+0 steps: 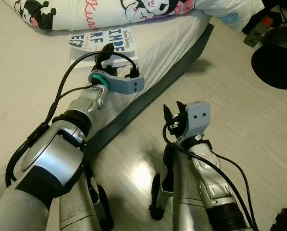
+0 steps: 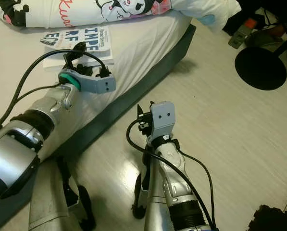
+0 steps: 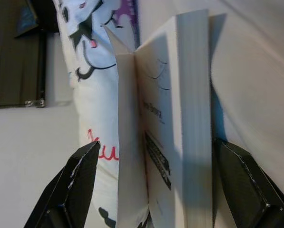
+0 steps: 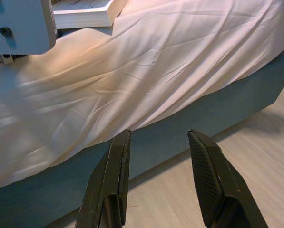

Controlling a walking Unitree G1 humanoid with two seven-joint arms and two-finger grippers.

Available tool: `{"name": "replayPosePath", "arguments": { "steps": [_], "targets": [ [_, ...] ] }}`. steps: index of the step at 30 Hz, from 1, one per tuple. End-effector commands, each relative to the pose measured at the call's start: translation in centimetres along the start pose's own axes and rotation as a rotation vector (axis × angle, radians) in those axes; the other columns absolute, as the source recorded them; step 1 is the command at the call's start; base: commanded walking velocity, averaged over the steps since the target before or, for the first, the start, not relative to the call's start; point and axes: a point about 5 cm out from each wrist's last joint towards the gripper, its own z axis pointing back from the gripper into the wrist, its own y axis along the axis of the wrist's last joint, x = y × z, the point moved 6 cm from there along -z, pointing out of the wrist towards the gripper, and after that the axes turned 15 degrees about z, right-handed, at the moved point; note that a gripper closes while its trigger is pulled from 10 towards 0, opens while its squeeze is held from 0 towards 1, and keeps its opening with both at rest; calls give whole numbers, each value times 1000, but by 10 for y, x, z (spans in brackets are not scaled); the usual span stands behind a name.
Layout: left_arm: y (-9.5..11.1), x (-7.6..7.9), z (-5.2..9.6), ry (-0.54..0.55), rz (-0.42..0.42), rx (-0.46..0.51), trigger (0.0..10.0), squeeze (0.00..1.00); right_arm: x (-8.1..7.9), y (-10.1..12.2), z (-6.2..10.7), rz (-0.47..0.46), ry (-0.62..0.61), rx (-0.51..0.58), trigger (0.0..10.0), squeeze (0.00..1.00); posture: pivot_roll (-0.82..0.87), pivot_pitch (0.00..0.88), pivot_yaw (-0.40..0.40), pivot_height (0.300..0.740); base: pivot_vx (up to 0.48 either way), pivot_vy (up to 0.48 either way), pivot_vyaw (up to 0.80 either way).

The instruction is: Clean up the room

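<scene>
On the bed (image 1: 18, 72) beside the printed pillow (image 1: 100, 12), my left gripper (image 3: 151, 175) spreads its fingers around the book (image 1: 105, 41), while my right gripper (image 4: 158, 175) hangs open over the floor (image 1: 230, 96).

White book (image 1: 105, 41), cartoon-print pillow (image 1: 109, 12), black-fingered pincers.

Book (image 1: 104, 41) cover – large letters "IMPE", "RF" legible; pillow (image 1: 109, 10) print – red "Ku", rest unreadable
</scene>
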Motion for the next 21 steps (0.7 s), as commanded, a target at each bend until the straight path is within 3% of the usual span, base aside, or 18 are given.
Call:
{"name": "replayPosePath", "arguments": {
  "steps": [1, 8, 12, 17, 21],
  "targets": [
    [-16, 46, 17, -174, -27, -63, 10000, 596, -1, -11, 5, -8, -5, -36, 10000, 0, -67, 350, 46, 532, 0, 0, 0],
    [-9, 39, 11, -159, 6, -68, 10000, 596, -1, -10, 4, -9, -4, -34, 10000, 0, -65, 351, 47, 532, 0, 0, 0],
    [-6, 15, 2, -43, 160, -126, 10000, 604, -1, -10, 4, -10, -7, -34, 10000, 0, -70, 353, 53, 532, 0, 0, 0],
    [-5, 2, -2, 28, 215, -145, 10000, 604, -1, -11, 5, -12, -11, -37, 10000, 0, -73, 353, 56, 532, 0, 0, 0],
    [-5, 2, -2, 34, 229, -157, 10000, 600, -1, -12, 7, -12, -14, -39, 10000, 0, -75, 353, 57, 532, 0, 0, 0]
  ]
}}
